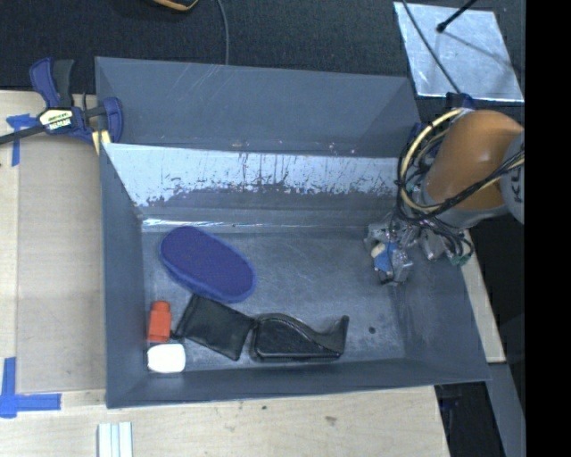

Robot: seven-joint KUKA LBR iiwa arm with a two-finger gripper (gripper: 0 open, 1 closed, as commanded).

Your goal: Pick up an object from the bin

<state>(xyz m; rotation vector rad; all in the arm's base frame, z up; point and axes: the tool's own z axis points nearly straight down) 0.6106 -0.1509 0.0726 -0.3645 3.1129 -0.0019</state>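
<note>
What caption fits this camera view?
Gripper at the right of the grey metal bin, away from a flat blue oval.

1. Dark floor [294, 36] at the top, w/ a thin black wire [225, 36] on it.
2. Shiny grey sheet [459, 58] top rt, a thin black rod [457, 15] across its corner.
3. Mostly light tan tabletop at the btm.

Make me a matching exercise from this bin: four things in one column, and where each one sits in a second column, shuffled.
Things
1. blue oval pad
2. white lump
3. black curved piece
4. pincer

Places
A. along the near wall, about the middle
B. right side of the bin, apart from the loose things
C. left part of the floor, farther back than the others
D. near left corner, just in front of the orange block

Pairs: 1-C, 2-D, 3-A, 4-B
</note>
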